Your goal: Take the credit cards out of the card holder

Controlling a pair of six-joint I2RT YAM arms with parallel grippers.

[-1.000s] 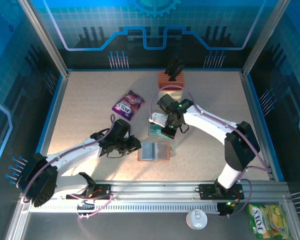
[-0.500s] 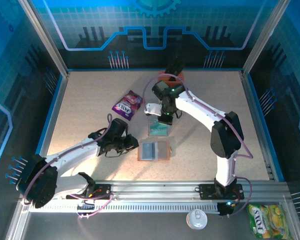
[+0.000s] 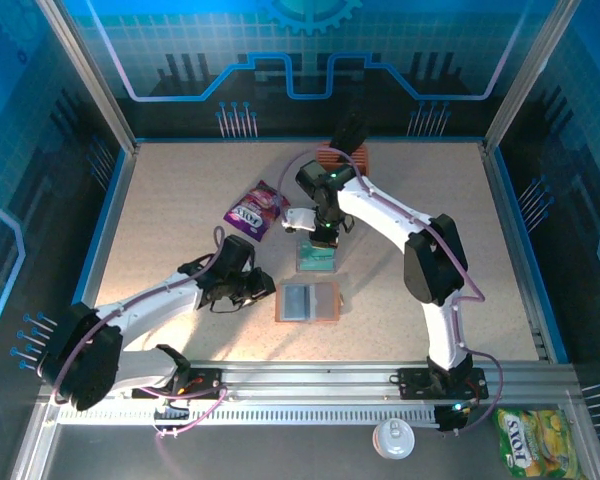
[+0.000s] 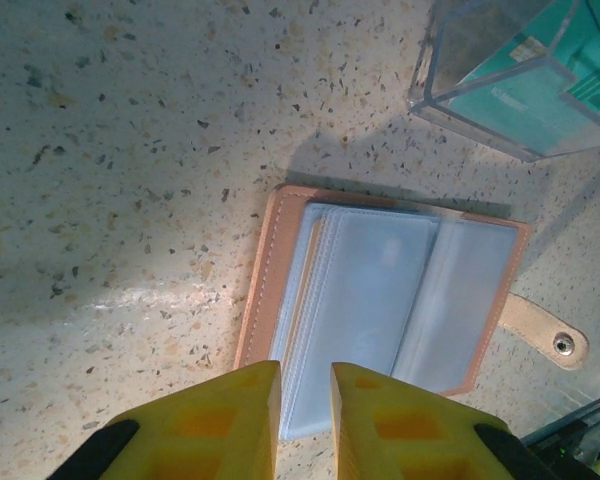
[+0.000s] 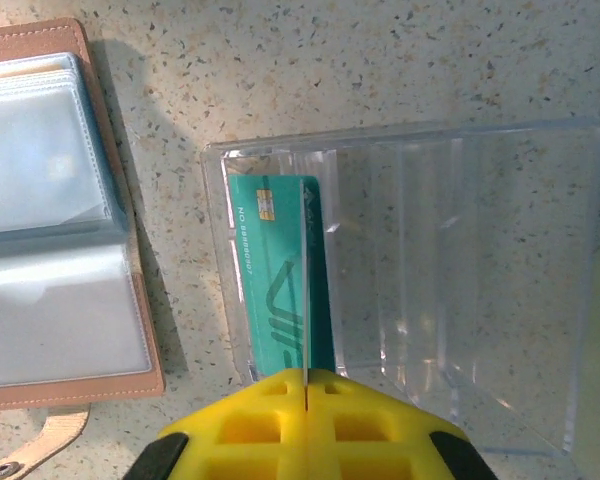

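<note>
The credit cards [image 5: 275,290] look thin, stiff, slick; pinch an exposed edge. Your left tool [image 4: 302,375] hangs narrowly parted over the card holder [image 4: 380,290], right tool [image 5: 307,385] clenched over the clear tray [image 5: 480,300].

We see the card holder [image 3: 308,301] lying open and flat on the tabletop [image 3: 180,220]. It has a tan leather rim, pale grey-blue clear pockets facing up, and a snap tab [image 4: 545,335] sticking out at one end. We can't tell whether anything sits in the pockets. One teal credit card [image 5: 270,290], with a gold chip and pale lettering, sits in the end slot of a clear divided box [image 5: 500,290], just beside the holder and apart from it. A thin edge-on strip crosses the card; we can't tell if it's a second card or a divider.
</note>
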